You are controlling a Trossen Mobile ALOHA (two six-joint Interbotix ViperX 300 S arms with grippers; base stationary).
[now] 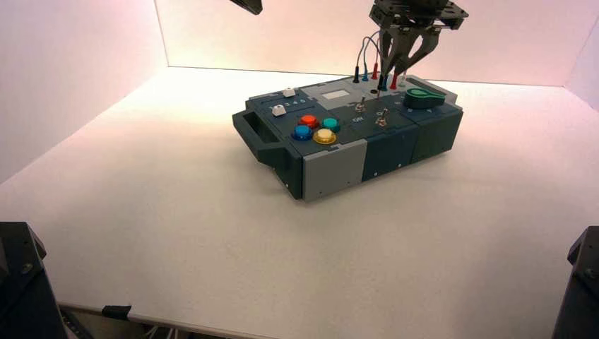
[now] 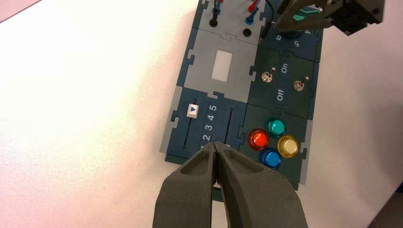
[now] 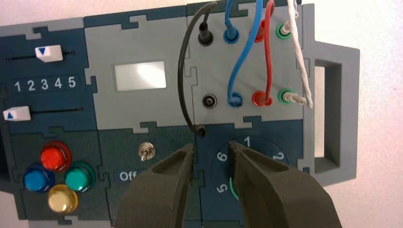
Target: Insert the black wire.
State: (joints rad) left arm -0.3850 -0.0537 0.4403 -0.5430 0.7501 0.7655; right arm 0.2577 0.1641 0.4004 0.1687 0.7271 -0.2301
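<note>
The black wire (image 3: 182, 80) has one black plug seated in a far-row socket (image 3: 204, 35). It arches over to its free plug (image 3: 200, 129), which hangs loose above the box top just beside the empty black socket (image 3: 209, 101). My right gripper (image 3: 211, 152) is open and empty over the numbered knob dial, a short way from the free plug. In the high view it (image 1: 406, 53) hovers above the box's back end, by the wire's arch (image 1: 364, 46). My left gripper (image 2: 217, 147) is shut and empty, held high over the slider end of the box.
The blue wire (image 3: 231, 71), red wire (image 3: 269, 57) and white wire (image 3: 300, 57) are plugged in beside the black one. Also on the box (image 1: 339, 166) are the green knob (image 1: 424, 99), two toggle switches (image 2: 267, 76), coloured buttons (image 1: 316, 128), sliders (image 3: 49, 53) and side handles (image 1: 253, 134).
</note>
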